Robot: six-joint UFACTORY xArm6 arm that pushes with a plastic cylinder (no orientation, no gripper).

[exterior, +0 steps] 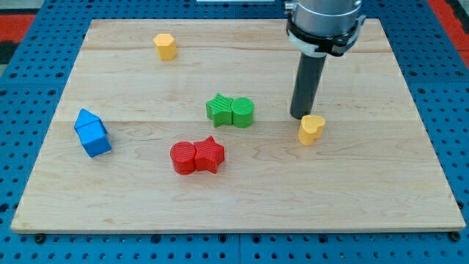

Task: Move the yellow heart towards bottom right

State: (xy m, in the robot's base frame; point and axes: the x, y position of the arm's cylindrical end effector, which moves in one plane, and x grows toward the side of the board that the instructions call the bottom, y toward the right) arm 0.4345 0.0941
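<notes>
The rod is seen coming down from the worktop's far edge, right of centre, and my tip [300, 116] is planted on the wooden board [242, 209] just to the upper left of the yellow heart [311, 128], touching it or all but touching; which of the two cannot be made out. Nothing is gripped here, since a plain rod is all that is carried, and only a push against the block's side can be given. The yellow heart is found right of the middle of the board, well apart from the bottom right corner. To its left, near the centre, a green star [218, 108] and a green cylinder [242, 111] are pressed together. Below them, a red cylinder [182, 158] and a red star [209, 154] are likewise joined. Towards the left edge two blue blocks [92, 133] are set against each other, and a yellow hexagonal block [165, 45] is left alone near the top edge.
</notes>
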